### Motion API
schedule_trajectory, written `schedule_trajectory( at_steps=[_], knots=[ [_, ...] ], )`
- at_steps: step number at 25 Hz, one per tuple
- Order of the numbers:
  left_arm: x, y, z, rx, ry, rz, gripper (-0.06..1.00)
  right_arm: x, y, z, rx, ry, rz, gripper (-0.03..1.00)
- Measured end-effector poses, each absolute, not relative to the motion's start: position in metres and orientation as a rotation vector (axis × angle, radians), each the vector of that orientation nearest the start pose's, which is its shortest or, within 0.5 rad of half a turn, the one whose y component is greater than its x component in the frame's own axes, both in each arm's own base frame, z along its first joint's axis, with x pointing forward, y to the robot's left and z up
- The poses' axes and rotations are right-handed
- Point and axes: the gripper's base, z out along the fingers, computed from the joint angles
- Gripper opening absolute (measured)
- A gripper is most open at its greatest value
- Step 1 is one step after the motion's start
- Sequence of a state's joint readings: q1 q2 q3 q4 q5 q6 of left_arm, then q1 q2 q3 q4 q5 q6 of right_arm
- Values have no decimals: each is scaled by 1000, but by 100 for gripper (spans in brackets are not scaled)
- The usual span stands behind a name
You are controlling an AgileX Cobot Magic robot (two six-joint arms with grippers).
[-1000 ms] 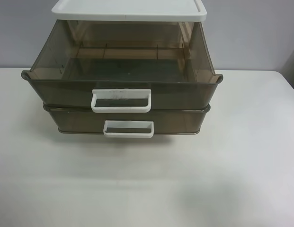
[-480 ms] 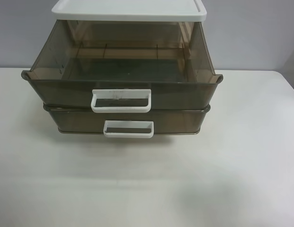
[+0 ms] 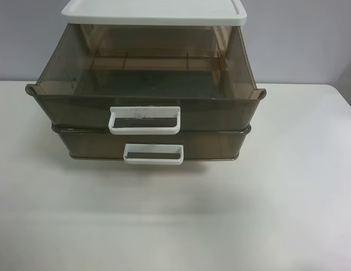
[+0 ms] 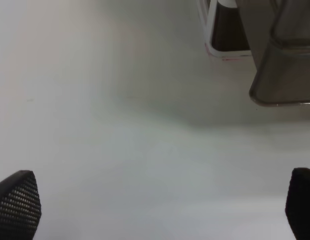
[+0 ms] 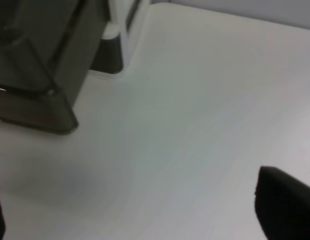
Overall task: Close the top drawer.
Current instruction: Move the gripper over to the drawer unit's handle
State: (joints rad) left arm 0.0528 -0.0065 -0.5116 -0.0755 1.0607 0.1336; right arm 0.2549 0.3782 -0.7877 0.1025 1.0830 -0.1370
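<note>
The top drawer [image 3: 79, 104] is smoky-brown translucent plastic and stands pulled far out of the cabinet. It looks empty inside. Its white loop handle [image 3: 144, 119] carries faint dark scuffs. The lower brown drawer [image 3: 215, 145] with a clean white handle [image 3: 153, 153] sticks out a little beneath it. Neither arm shows in the exterior high view. My left gripper [image 4: 157, 212] is open, above bare table, with a brown drawer corner [image 4: 282, 80] ahead. My right gripper [image 5: 142, 215] is open, also above bare table, with a drawer corner [image 5: 40, 95] ahead.
The cabinet has a white lid [image 3: 154, 11] and stands at the back of a white table [image 3: 277, 197]. Its white frame foot shows in the left wrist view [image 4: 209, 35] and in the right wrist view [image 5: 122, 30]. A grey wall stands behind.
</note>
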Motion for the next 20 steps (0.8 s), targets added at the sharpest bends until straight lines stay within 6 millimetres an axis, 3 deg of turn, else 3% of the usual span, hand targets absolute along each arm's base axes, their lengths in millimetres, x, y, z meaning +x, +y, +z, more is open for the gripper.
schedule_trajectory(
  at_steps=[4, 10, 14, 15, 20],
  knots=[
    [-7, -6, 281, 86, 2022, 28, 99, 73, 42, 376, -631, 2178, 283, 98],
    [-7, -6, 281, 86, 2022, 28, 99, 121, 115, 392, -1043, 2240, 284, 98],
    [-7, -6, 281, 86, 2022, 28, 99, 127, 170, 391, -1288, 2242, 269, 97],
    [-7, -6, 281, 86, 2022, 28, 99, 127, 170, 391, -1288, 2242, 269, 97],
    [-7, -6, 281, 86, 2022, 28, 99, 113, 223, 382, -1519, 2200, 294, 97]
  ],
)
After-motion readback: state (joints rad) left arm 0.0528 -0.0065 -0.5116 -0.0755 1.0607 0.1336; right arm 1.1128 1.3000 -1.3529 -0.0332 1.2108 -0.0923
